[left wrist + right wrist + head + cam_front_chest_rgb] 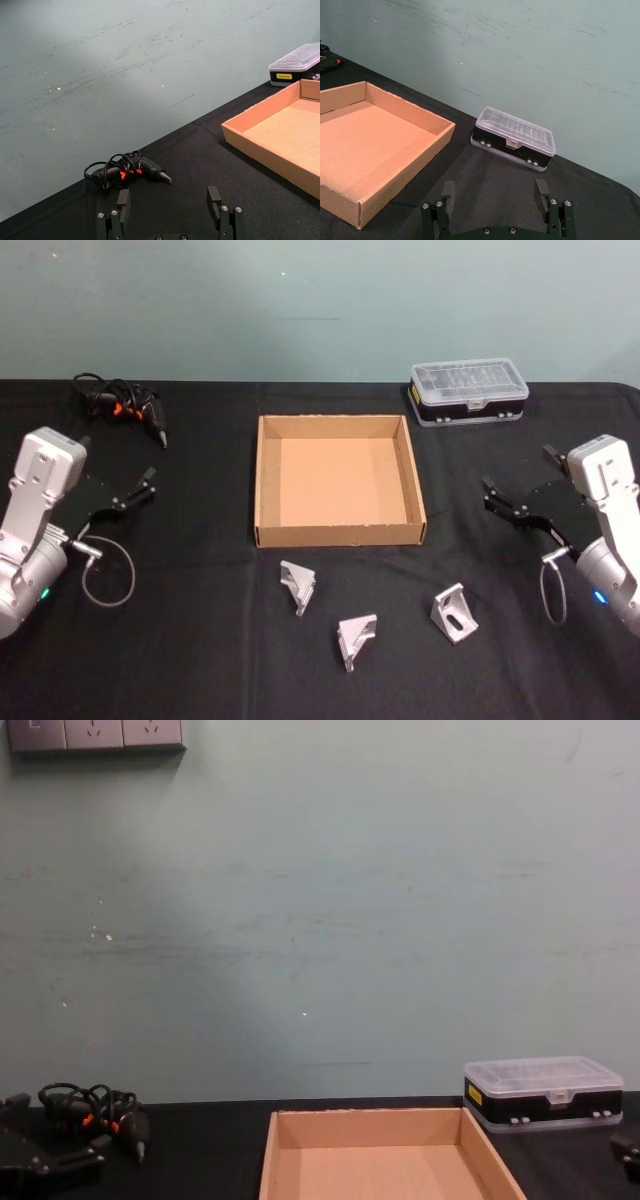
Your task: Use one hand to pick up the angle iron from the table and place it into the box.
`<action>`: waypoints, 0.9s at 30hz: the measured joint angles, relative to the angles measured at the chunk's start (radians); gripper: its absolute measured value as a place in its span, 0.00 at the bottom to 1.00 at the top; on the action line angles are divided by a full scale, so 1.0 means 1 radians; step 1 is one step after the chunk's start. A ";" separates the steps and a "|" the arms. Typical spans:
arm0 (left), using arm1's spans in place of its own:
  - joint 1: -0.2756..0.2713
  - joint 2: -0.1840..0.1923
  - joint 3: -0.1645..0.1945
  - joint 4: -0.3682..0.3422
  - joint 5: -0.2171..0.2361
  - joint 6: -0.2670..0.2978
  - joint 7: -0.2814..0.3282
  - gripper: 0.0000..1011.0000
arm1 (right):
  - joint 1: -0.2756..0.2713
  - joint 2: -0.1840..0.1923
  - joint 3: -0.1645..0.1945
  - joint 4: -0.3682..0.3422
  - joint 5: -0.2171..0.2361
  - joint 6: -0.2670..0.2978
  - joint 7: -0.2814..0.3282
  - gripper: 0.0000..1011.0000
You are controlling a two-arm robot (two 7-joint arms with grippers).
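Observation:
Three silver angle irons lie on the black table (200, 660) in front of the box: one on the left (298, 587), one in the middle (356, 637), one on the right (455, 613). The tan cardboard box (340, 534) sits at the table's centre with nothing in it; its walls also show in the wrist views (260, 125) (405, 192) and the chest view (365, 1120). My left gripper (118, 462) (169, 199) hovers open at the left side. My right gripper (519, 470) (495, 191) hovers open at the right side. Both hold nothing and are well away from the angle irons.
A clear-lidded black plastic case (468, 390) (514, 137) stands behind the box to the right. A black cable bundle with orange bits (125, 405) (127, 170) lies at the back left. A green wall rises behind the table.

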 joint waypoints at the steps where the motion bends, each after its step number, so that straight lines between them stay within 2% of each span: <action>1: 0.000 0.000 0.000 0.000 0.000 0.000 0.000 0.99 | 0.000 0.000 0.000 0.000 0.000 0.000 0.000 0.99; 27: 0.000 0.000 0.000 0.000 0.000 0.000 0.000 0.99 | 0.000 0.000 0.000 0.000 0.000 0.000 0.000 0.99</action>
